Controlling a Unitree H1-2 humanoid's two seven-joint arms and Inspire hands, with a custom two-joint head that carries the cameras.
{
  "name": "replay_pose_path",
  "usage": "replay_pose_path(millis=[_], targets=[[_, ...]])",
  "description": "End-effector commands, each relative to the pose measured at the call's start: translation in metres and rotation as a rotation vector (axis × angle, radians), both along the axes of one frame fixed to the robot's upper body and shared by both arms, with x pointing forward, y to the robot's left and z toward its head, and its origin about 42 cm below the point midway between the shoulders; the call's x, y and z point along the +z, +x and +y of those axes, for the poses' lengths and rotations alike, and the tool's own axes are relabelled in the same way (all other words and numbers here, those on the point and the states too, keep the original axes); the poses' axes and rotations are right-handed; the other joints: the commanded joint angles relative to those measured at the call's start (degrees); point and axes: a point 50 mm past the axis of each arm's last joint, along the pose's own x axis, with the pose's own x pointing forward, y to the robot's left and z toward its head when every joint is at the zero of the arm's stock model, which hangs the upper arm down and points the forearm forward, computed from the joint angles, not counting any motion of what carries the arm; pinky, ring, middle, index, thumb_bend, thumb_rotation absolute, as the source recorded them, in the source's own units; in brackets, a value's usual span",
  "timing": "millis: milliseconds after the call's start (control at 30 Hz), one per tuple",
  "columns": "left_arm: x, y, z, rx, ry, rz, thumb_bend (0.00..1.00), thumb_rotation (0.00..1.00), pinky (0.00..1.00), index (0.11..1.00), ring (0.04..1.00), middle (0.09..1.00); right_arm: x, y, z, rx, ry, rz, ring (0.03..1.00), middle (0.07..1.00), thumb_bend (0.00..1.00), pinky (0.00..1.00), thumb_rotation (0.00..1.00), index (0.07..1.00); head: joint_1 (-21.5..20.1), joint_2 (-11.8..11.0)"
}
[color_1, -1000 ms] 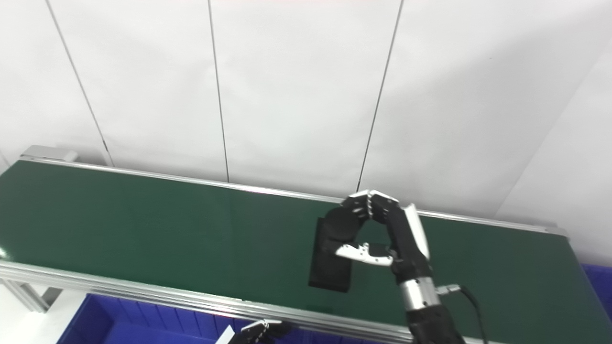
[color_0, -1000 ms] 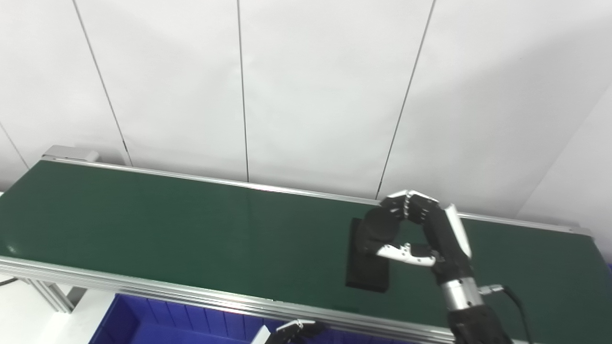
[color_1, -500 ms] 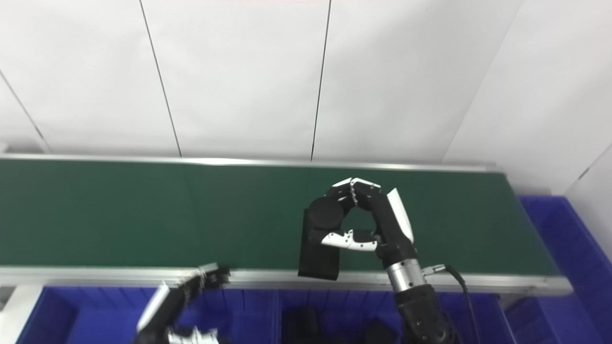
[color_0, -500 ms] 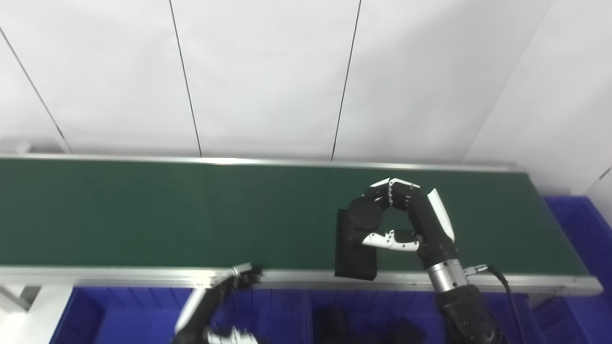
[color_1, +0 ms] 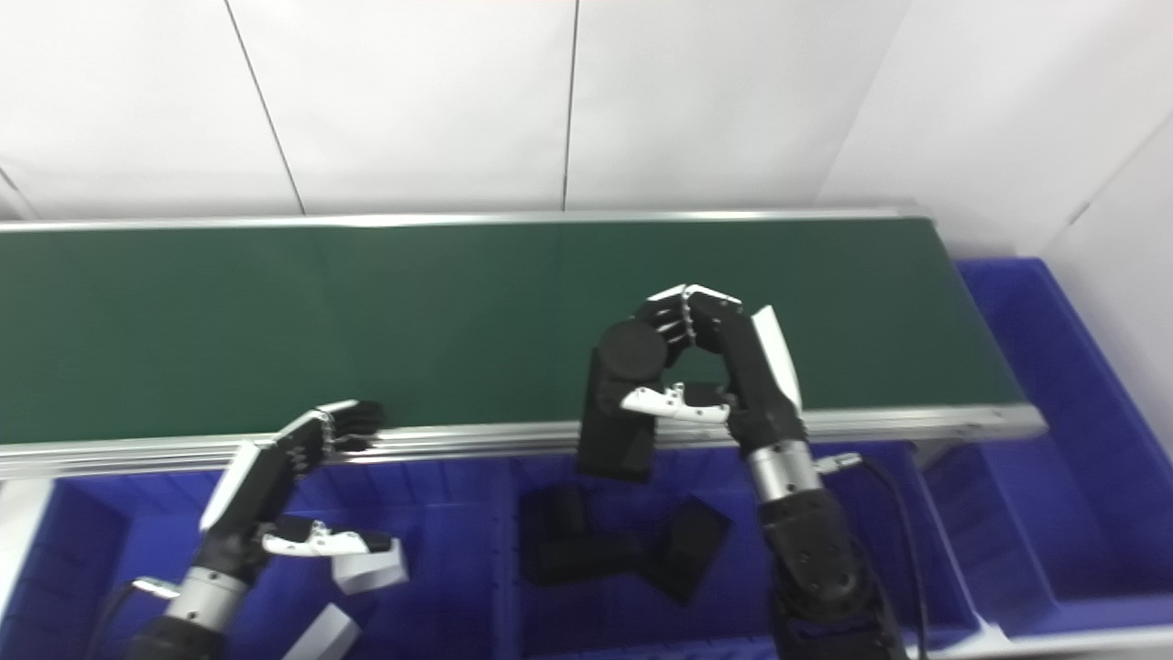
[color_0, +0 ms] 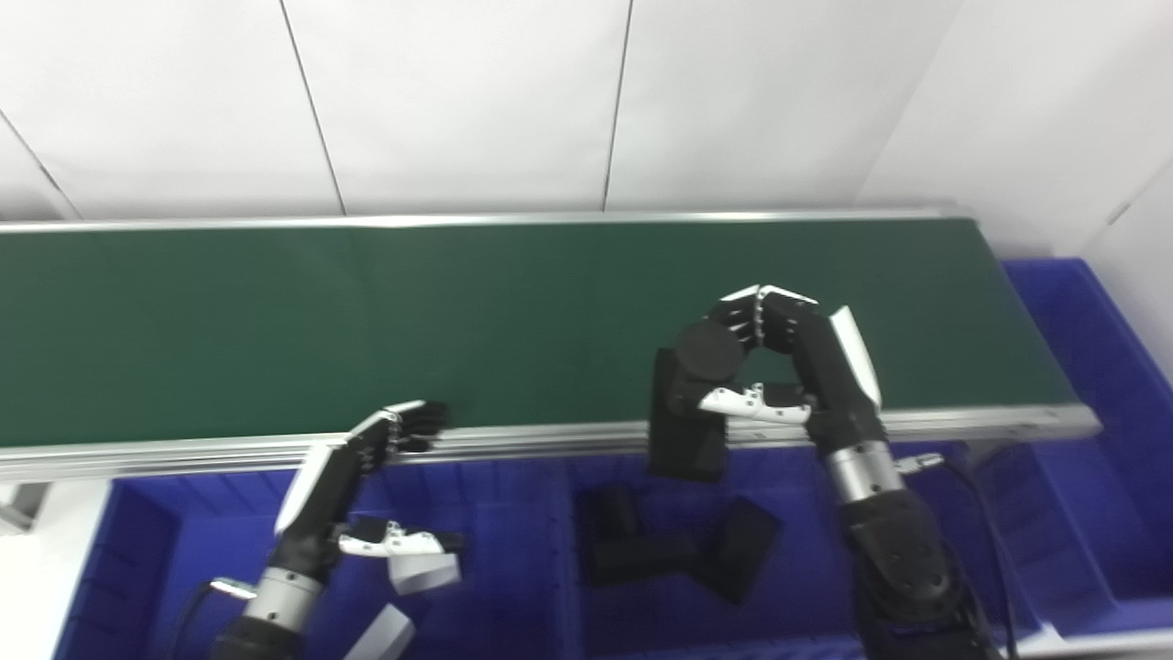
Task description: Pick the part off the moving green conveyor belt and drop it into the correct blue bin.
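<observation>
My right hand (color_0: 793,362) is shut on a black part (color_0: 685,417), a dark block with a round knob on top. The part hangs at the green conveyor belt's (color_0: 367,312) front rail, its lower end over the middle blue bin (color_0: 797,596). Two or three similar black parts (color_0: 660,550) lie in that bin. My left hand (color_0: 362,477) hovers over the left blue bin (color_0: 183,532), just in front of the rail, fingers curled but apart and holding nothing.
Light grey parts (color_0: 423,573) lie in the left bin under my left hand. A third blue bin (color_0: 1081,385) stands at the belt's right end. A white panelled wall (color_0: 458,92) runs behind the belt.
The camera has tilted down, bringing the bins into view. My right hand has carried the black part from mid-belt to the front rail, over the middle bin. My left hand has come up by the rail.
</observation>
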Motion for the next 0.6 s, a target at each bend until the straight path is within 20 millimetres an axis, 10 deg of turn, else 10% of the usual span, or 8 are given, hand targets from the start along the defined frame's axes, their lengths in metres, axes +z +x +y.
replay_pose_path(millis=[0,567], targets=[[0.016,0.005,0.001,-0.017,-0.034,-0.075,0.95,0.04,0.71,0.756,0.757,0.763,0.014,-0.003,-0.003,-0.029,0.012,-0.042,0.421,0.476,0.52,0.34,0.0,0.511,-0.9,0.9],[0.021,0.007,0.004,-0.023,-0.044,-0.083,0.95,0.04,0.71,0.762,0.762,0.764,-0.022,-0.066,-0.06,-0.192,-0.007,0.043,0.431,0.476,0.52,0.36,0.0,0.503,-2.1,1.5]])
